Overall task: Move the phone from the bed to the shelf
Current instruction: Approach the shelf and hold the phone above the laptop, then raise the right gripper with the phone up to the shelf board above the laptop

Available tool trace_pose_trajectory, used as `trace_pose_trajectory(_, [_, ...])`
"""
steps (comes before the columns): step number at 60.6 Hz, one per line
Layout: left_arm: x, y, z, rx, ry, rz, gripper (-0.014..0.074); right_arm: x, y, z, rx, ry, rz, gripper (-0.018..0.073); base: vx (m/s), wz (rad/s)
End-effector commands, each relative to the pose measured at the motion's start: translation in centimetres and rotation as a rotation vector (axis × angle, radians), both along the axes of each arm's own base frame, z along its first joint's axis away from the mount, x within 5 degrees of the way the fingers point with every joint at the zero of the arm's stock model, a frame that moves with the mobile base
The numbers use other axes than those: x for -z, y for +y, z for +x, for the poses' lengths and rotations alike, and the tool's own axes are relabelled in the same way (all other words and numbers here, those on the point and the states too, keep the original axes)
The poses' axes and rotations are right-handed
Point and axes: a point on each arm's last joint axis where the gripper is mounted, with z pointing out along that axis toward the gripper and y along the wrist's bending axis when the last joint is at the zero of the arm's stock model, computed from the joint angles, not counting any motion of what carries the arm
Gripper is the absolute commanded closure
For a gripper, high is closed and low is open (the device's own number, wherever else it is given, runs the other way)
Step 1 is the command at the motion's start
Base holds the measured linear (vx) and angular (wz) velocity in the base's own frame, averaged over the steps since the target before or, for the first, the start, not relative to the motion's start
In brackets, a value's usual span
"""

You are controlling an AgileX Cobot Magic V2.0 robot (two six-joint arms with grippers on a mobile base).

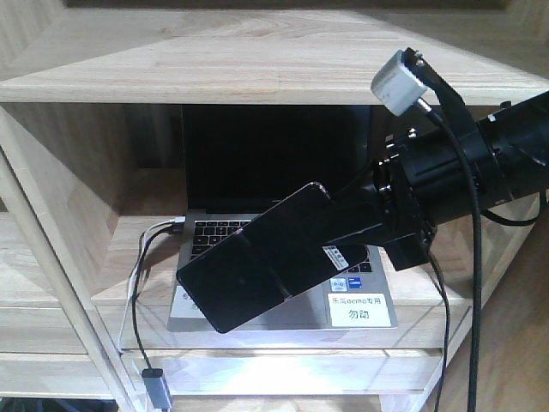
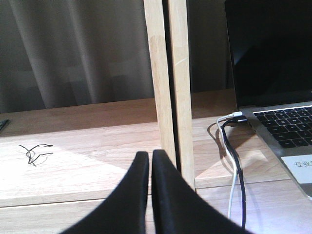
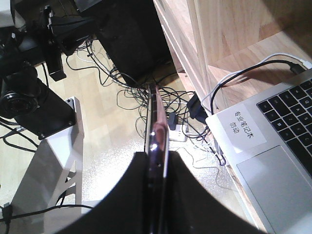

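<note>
Phone (image 1: 253, 262) sits nearest the lens in the front view. It's tilted, low end toward cam-left, and pinched at its upper end by my right claw (image 1: 343, 239). It's off the bed (not in view) and not yet on the shelf (image 1: 120, 287). Left claw (image 2: 150, 163) is closed on nothing, parked by a shelf post (image 2: 168, 73).

Risks, imo: the grip is at one end only, so the glossy slab could pivot or slip. Laptop (image 1: 274, 146) takes most of the board, so I might knock its screen or land on the keys.

Right wrist cam shows what the front doesn't: phone edge-on btwn my pads, w/ floor and tangled cables (image 3: 141, 87) beneath. A drop goes there.
</note>
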Motion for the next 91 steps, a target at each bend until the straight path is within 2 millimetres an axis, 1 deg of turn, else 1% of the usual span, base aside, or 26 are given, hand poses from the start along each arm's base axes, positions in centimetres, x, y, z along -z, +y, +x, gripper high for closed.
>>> trace_pose_trajectory(1, [-1.5,0.0,-0.1,0.004,-0.107,-0.015,0.0595,-2.2,0.2,-1.3,-0.044,-0.017,0.086,0.0561,0.0,0.0])
trace_pose_trajectory(55, [-1.5,0.0,-0.1,0.004,-0.107,-0.015,0.0595,-2.2,0.2,-1.2,-0.035,-0.023,0.087,0.0561,0.0,0.0])
trace_pose_trajectory(60, [-1.5,0.0,-0.1,0.004,-0.107,-0.015,0.0595,-2.4,0.2,-1.2,-0.035,-0.03,0.091,0.0561,0.0,0.0])
trace_pose_trajectory(70, [-1.5,0.0,-0.1,0.004,-0.107,-0.015,0.0595,-4.0,0.4,-1.3,-0.041,-0.061,0.147,0.0561,0.0,0.0])
trace_pose_trajectory(91, [-1.5,0.0,-0.1,0.004,-0.107,-0.015,0.0595,-10.4,0.6,-1.7,-0.033,-0.237,0.309,0.0561,0.0,0.0])
